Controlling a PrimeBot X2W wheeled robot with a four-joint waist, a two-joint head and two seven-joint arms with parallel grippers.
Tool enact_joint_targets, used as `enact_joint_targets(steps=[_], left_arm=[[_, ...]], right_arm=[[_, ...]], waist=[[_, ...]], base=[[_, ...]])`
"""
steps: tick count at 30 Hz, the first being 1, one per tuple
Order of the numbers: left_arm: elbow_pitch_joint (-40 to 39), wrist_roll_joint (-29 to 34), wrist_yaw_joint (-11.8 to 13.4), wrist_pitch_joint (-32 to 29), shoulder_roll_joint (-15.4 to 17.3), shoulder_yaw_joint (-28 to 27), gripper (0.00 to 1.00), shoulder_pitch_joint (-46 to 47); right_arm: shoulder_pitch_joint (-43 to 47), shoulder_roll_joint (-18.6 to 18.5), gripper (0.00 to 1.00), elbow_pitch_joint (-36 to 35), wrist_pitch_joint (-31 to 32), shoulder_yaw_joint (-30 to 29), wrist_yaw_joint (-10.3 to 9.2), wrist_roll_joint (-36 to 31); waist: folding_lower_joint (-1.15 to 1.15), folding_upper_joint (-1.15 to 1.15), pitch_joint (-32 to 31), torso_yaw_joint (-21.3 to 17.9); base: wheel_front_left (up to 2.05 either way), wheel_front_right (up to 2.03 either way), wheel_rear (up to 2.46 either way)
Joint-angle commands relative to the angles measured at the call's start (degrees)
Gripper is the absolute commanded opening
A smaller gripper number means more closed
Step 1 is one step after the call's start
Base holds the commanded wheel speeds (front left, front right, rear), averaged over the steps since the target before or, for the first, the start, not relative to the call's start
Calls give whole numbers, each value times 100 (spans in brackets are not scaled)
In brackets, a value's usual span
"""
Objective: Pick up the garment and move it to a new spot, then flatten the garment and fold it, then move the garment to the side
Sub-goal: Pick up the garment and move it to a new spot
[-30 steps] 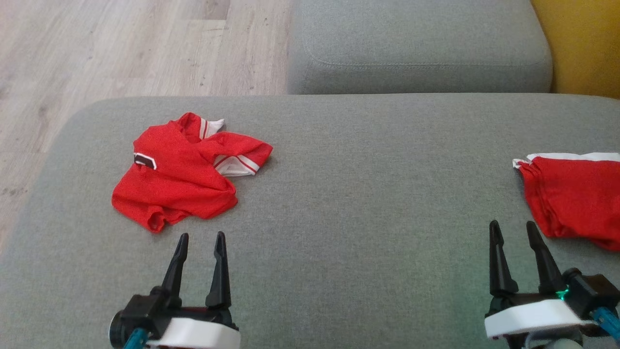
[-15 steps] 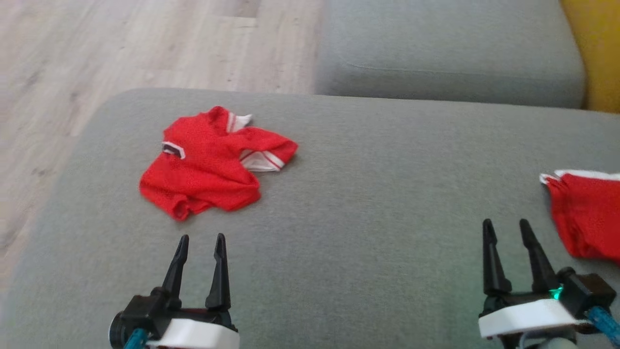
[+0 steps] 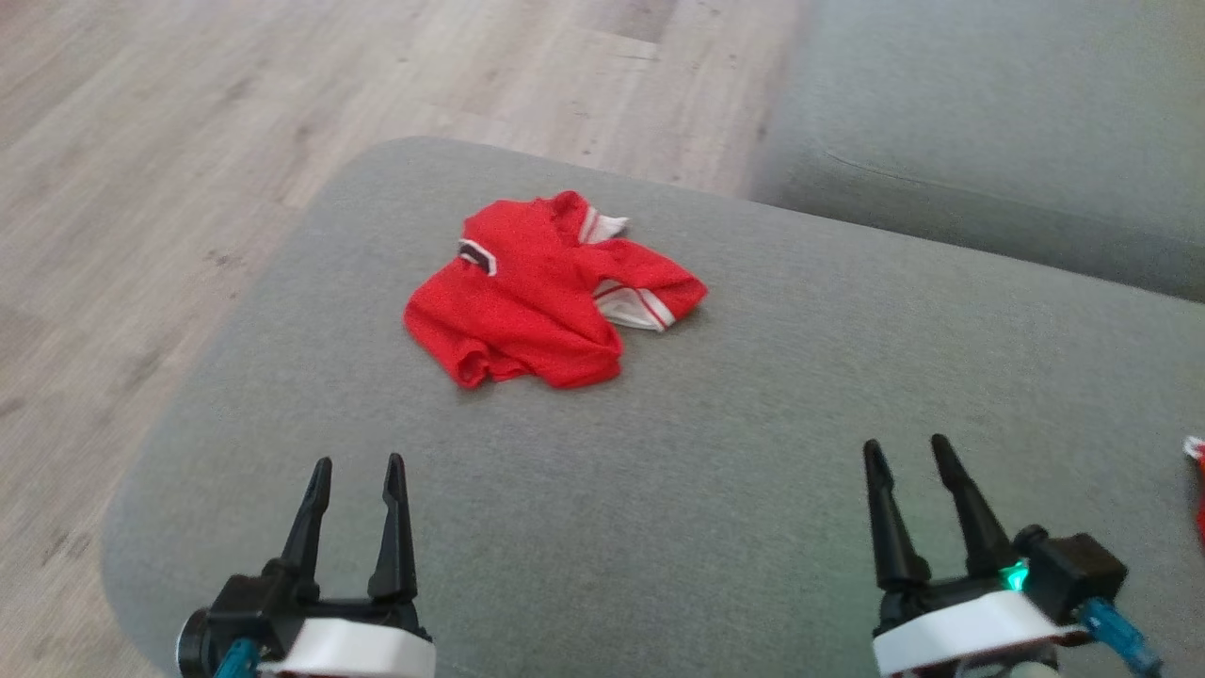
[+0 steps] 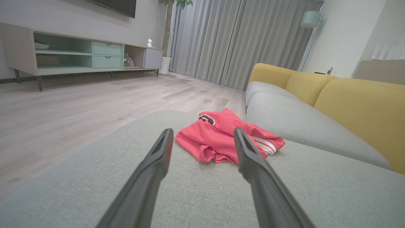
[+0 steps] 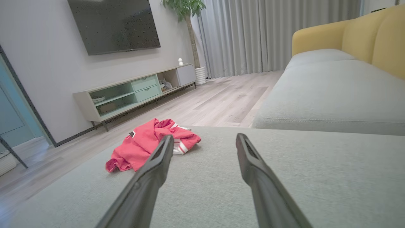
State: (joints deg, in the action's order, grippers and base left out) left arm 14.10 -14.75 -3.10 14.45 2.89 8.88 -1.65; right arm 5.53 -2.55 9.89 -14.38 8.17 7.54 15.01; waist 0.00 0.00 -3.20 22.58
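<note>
The garment point(image 3: 551, 292), a red jersey with white-striped cuffs and a small black patch, lies crumpled on the grey sofa cushion point(image 3: 678, 527) near its far left corner. My left gripper point(image 3: 359, 461) hovers open at the lower left, short of the garment, with nothing between its fingers. My right gripper point(image 3: 907, 443) stands open and empty at the lower right. In the left wrist view the garment point(image 4: 218, 139) lies just beyond the open left gripper point(image 4: 203, 131). In the right wrist view the garment point(image 5: 145, 142) lies ahead and to the left of the open right gripper point(image 5: 205, 136).
A sliver of another red cloth point(image 3: 1197, 471) shows at the right edge. A second grey seat cushion point(image 3: 988, 188) lies beyond, with yellow backrests point(image 4: 357, 101). Wooden floor point(image 3: 188, 141) drops off past the cushion's left and far edges. A TV cabinet point(image 4: 79, 53) stands against the far wall.
The head camera has swung left, so the whole picture has shifted right and the other red cloth has nearly left the frame. Both grippers have stayed open; the garment lies as before.
</note>
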Motion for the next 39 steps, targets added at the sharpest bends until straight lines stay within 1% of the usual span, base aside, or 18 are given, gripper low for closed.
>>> enact_joint_targets(steps=[1, 7, 12, 15, 18, 21, 24, 30, 32, 34, 37, 39], left_arm=[[-185, 60, -30, 55, -2, -233, 100, 169], [-202, 97, -65, 55, -2, -291, 100, 154], [-225, 121, -98, 55, -2, -366, 100, 129], [-254, 112, -107, 55, -2, -396, 100, 136], [-187, 229, -147, 55, 13, -384, 100, 250], [173, 390, -209, 43, 153, -228, 100, 530], [410, 468, -269, -163, 314, -114, 100, 1048], [927, 573, -406, -1127, 784, 373, 100, 2407], [1205, 336, -426, -1647, 833, 492, 100, 2836], [1378, 169, -433, -2199, 984, 921, 100, 3273], [1547, -372, -436, -2899, 1201, 1440, 100, 3855], [1632, -678, -436, -3234, 1400, 1712, 100, 4186]], right_arm=[[-104, -33, 100, -145, -62, 227, -5, 86], [-120, -32, 100, -73, -62, 317, -5, 142], [-164, -32, 100, -51, -62, 364, -5, 170], [-204, -32, 100, -38, -62, 424, -5, 174], [-238, -32, 100, -59, -62, 433, -5, 140], [-267, -32, 100, -95, -62, 396, -5, 110], [-369, -32, 100, -152, -62, 394, -5, 8], [-652, -32, 100, -259, -62, 287, -5, -139], [-753, -32, 100, -303, -62, 258, -5, -210], [-865, -32, 100, -361, -62, 229, -5, -280], [-1042, -32, 100, -461, -62, 193, -5, -377], [-1164, -32, 100, -512, -62, 199, -5, -536]], waist=[[0, 0, -41, 208], [0, 0, -55, 406], [0, 0, -50, 424], [0, 0, -11, 348], [0, 0, 78, 236], [0, 0, 213, 80], [0, 0, 470, -134], [0, 0, 1085, -539], [0, 0, 1277, -660], [0, 0, 1469, -776], [0, 0, 1727, -939], [0, 0, 1888, -1048]], base=[[0, 0, 0], [0, 0, 0], [0, 0, 0], [0, 0, 0], [0, 0, 0], [0, 0, 0], [0, 0, 0], [0, 0, 0], [0, 0, 0], [0, 0, 0], [0, 0, 0], [0, 0, 0]])
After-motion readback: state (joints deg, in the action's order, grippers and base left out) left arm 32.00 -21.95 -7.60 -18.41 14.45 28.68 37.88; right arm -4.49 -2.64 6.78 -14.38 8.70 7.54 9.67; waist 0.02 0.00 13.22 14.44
